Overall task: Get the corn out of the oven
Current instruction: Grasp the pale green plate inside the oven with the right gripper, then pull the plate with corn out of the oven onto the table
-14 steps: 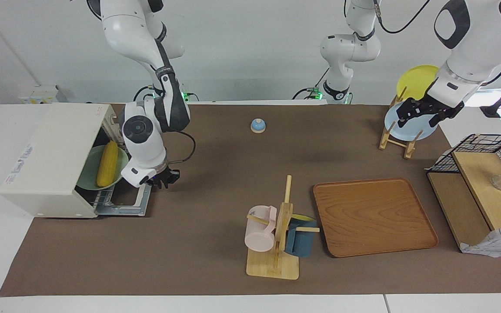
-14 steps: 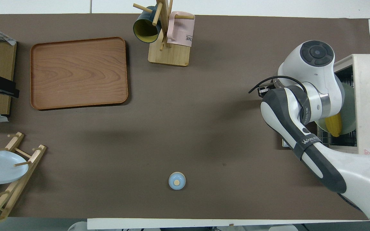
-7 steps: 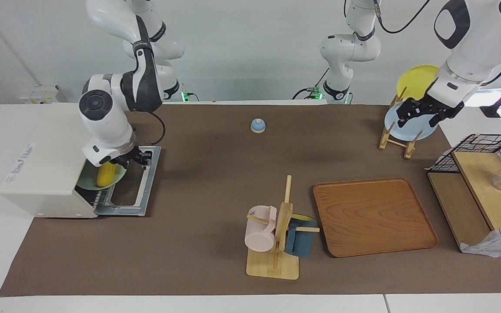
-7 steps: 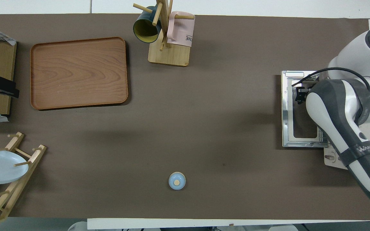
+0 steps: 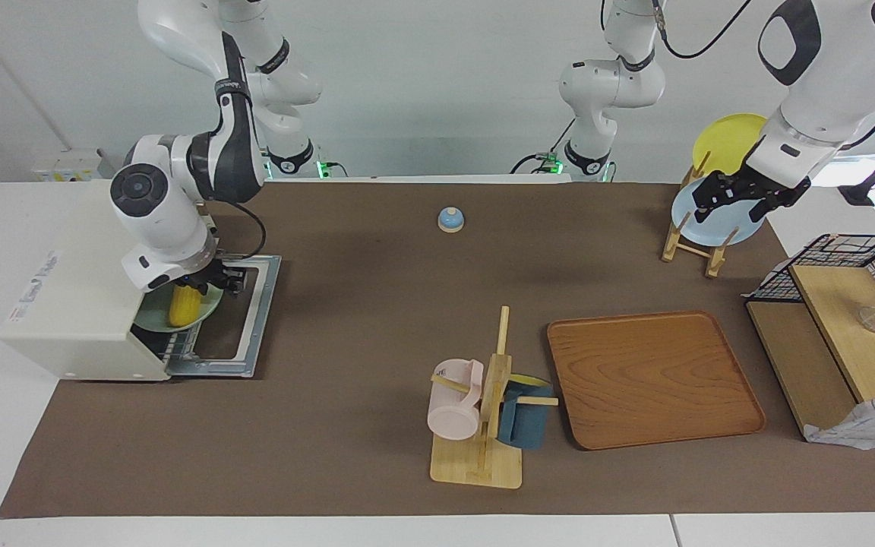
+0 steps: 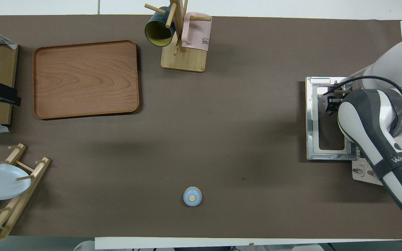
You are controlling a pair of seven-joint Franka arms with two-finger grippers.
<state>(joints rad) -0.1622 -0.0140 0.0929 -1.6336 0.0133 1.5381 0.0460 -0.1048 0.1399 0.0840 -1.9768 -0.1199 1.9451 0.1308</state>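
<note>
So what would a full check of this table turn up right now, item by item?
Surface: brown mat over a white table.
Job's things: oven at the right arm's end, door folded down; corn on a green plate inside.
Clutter: wooden tray, mug rack with pink mug and blue mug, blue bell, plate rack, wire shelf.
Grippers: right gripper down at the corn in the oven mouth; left gripper waits high over the wire shelf.
Cables: black cable looping at the right arm's wrist.
Surroundings: white wall; more white robot arms by it.
</note>
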